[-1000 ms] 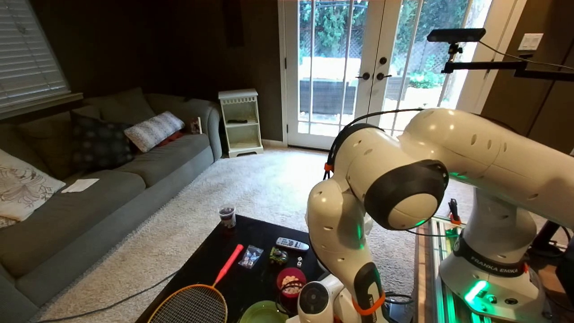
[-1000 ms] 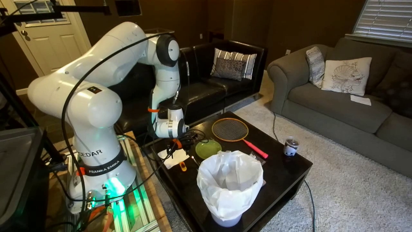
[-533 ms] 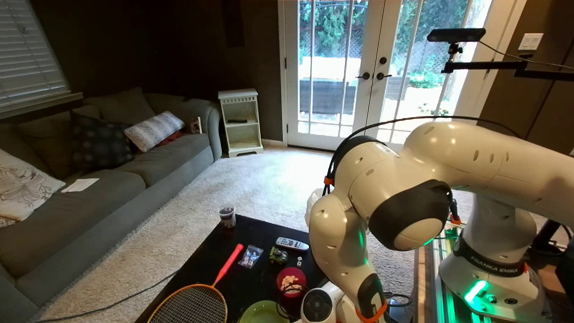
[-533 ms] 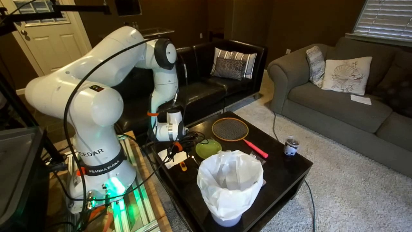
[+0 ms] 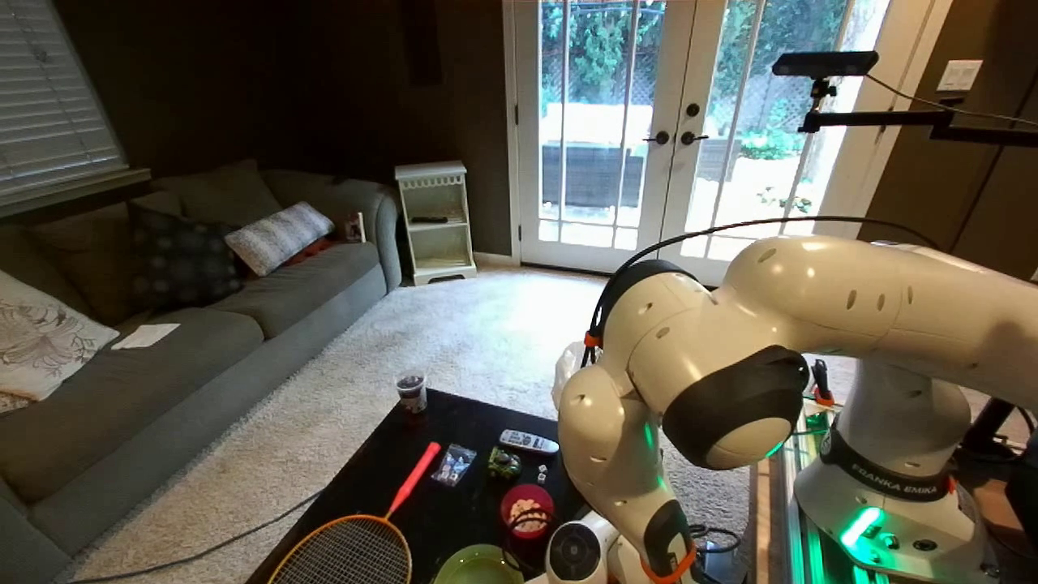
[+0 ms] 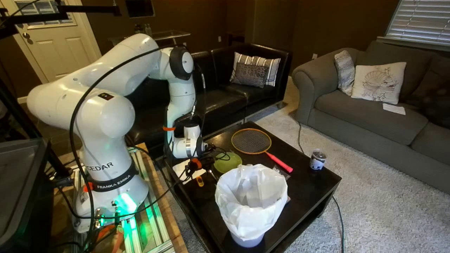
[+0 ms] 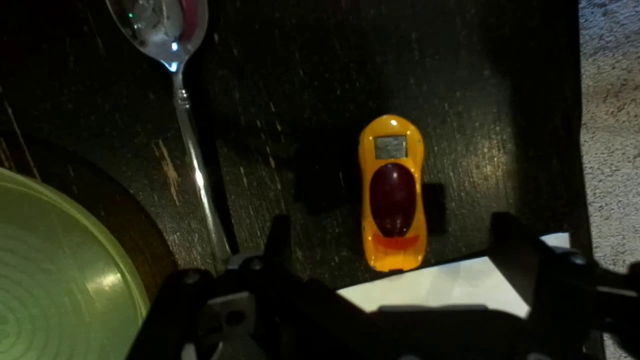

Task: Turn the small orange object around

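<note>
Your gripper (image 7: 391, 222) is lower; the small orange object (image 7: 393, 195) is not yet held

You have the two fingers set wide apart in the wrist view, with nothing pinched between them. In both exterior views your arm (image 6: 181, 93) sits lower than half a second ago. The small orange object shows no shift in an exterior view over that time. Judgement: this is the approach, and the turn has not begun.

The small orange object lies on the dark table (image 7: 300, 90), in line with the gap. In the wrist view its near end falls between the fingers, touching neither; the rest extends ahead of them. Remaining height cannot be told: neither exterior view shows the fingertips clearly.

Landmark: the green plate (image 7: 55, 280). The small orange object rests to the base (image 6: 116, 196) side of the plate, near but apart, with the spoon (image 7: 190, 135) between them. White paper (image 7: 445, 285) lies on that same side, its edge just beside the object's near end; you may drag it if you close low. The racket (image 6: 251, 141) lies beyond the plate.
</note>
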You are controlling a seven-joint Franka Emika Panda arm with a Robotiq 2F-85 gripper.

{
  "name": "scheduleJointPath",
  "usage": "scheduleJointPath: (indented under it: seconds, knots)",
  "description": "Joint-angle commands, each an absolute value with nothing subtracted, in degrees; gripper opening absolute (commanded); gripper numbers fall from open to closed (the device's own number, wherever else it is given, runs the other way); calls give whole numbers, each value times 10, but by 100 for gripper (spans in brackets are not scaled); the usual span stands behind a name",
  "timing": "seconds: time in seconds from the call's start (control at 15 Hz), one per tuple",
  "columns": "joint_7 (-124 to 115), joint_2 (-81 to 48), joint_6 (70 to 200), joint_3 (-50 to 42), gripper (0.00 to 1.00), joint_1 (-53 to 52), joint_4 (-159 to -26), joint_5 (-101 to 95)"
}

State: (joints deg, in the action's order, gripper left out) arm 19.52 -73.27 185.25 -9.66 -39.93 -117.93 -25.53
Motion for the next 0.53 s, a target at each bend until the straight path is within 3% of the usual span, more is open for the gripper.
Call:
scheduleJointPath:
  seconds: [0.0,0.47]
  knots:
    - [200,-755,1868,-103,100,-400,-1159,-252]
    - [204,-770,1887,-105,100,-397,-1148,-251]
